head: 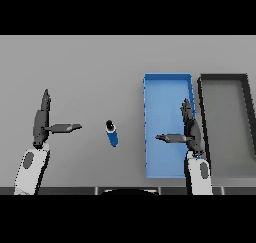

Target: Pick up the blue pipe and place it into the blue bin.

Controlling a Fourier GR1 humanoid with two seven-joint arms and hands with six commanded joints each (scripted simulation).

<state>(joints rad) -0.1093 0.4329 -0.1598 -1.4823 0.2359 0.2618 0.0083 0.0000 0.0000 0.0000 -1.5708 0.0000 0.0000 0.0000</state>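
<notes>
Blue, short and cylindrical, the pipe (112,133) stands on the smooth grey table (90,67), and I see it just left of the flat rectangular blue bin (167,79). Left hand (41,122) released, fingers straight. Right hand (190,129) above the bin, likewise released. Dark tray (225,78) far right.

This looks like a bare test bench or lab station, not a home. A plain grey table (90,67) fills the view under flat light. At about three o'clock sit two shallow sorting trays side by side, a blue bin (167,78) and a dark grey bin (223,77).
</notes>
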